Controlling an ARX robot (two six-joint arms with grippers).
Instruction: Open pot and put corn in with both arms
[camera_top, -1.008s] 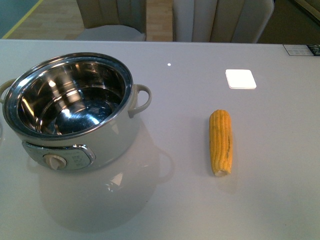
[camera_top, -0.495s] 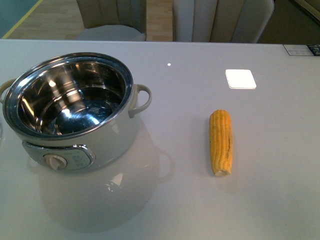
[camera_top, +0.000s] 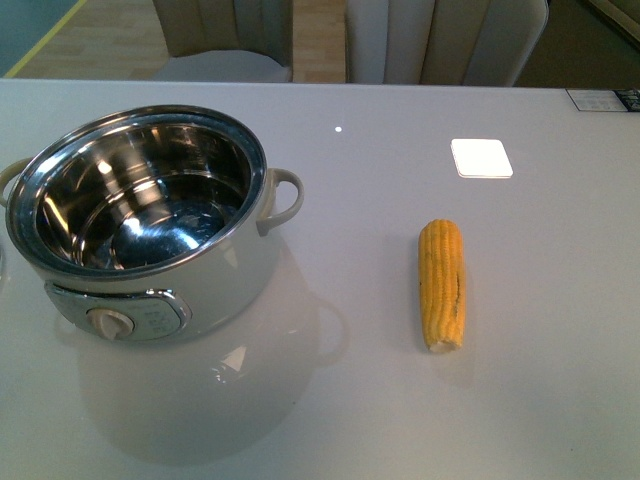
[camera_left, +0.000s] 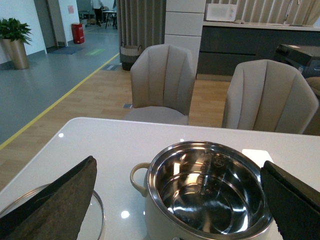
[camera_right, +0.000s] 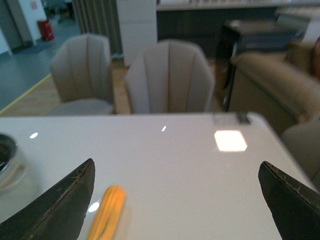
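Note:
The white pot (camera_top: 150, 250) stands open on the left of the grey table, its steel interior empty, with the knob panel (camera_top: 118, 318) facing me. The corn (camera_top: 442, 284) lies lengthwise on the table to the pot's right. Neither arm shows in the front view. In the left wrist view the left gripper (camera_left: 182, 197) is open, held above and in front of the pot (camera_left: 207, 192), with dark fingers (camera_left: 55, 197) at both frame edges. In the right wrist view the right gripper (camera_right: 180, 200) is open above the table, and the corn (camera_right: 106, 212) lies near one finger (camera_right: 60, 205).
A glass lid (camera_left: 95, 220) lies on the table beside the pot in the left wrist view. A bright square light patch (camera_top: 481, 157) lies on the table behind the corn. Beige chairs (camera_top: 440, 40) stand along the far table edge.

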